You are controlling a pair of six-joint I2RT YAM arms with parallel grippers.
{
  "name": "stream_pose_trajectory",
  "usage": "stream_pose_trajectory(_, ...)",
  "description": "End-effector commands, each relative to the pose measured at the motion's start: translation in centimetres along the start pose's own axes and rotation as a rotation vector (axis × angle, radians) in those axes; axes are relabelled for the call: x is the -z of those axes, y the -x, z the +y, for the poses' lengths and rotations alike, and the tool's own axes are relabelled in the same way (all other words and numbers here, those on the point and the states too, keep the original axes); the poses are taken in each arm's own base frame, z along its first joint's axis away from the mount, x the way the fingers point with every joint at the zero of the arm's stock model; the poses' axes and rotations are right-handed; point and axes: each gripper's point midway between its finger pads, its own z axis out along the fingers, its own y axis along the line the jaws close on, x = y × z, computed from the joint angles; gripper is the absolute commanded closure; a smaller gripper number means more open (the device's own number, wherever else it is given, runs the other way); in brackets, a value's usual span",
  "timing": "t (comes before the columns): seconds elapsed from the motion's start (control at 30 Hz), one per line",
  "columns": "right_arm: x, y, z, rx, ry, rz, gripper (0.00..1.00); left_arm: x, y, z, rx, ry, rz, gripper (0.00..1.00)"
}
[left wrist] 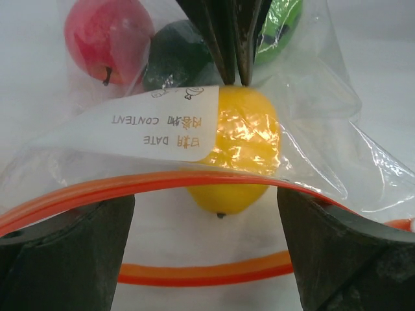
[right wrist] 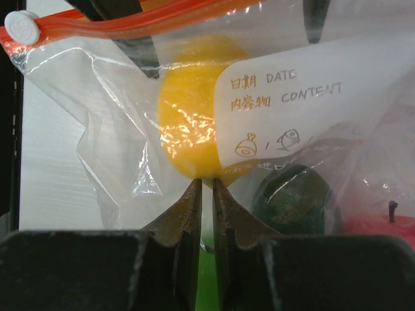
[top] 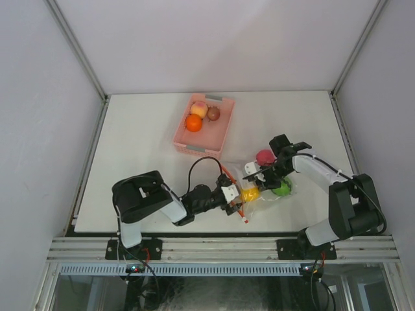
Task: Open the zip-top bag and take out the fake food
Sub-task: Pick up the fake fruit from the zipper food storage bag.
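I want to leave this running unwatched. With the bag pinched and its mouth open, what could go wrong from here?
The right gripper is shut on only a thin fold of the zip-top bag, so the film may slip free if pulled. The left gripper stands open with the zipper strip lying across it; closing could catch the strip instead of the yellow fruit. That glossy, round fruit may also squirt deeper.

The zip-top bag (right wrist: 110,155) is looking like clear, crinkly plastic catching glare, with a smooth orange zipper strip (left wrist: 194,179). The yellow fake food (right wrist: 191,123) inside is shining glossy. The pink basket (top: 211,137) is looking plastic, the white surface (top: 142,142) matt.
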Motion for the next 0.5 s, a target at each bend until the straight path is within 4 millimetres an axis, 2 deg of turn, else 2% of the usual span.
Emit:
stream_pose_trajectory(0.0,0.2,1.4,-1.3,-0.005,-0.023,-0.035,0.89,-1.6,3.0,0.8,-0.026,0.033,-0.099,0.07)
stream_pose_trajectory(0.27,0.0,2.2,-1.3,-0.022,-0.013,-0.076,0.89,-2.7,2.1,0.3,0.012,0.017,-0.085,0.15)
stream_pose_trajectory(0.47,-0.3,2.1,-1.6,-0.049,-0.010,-0.080,0.90,-3.4,1.6,0.0,0.024,0.005,-0.077,0.15)
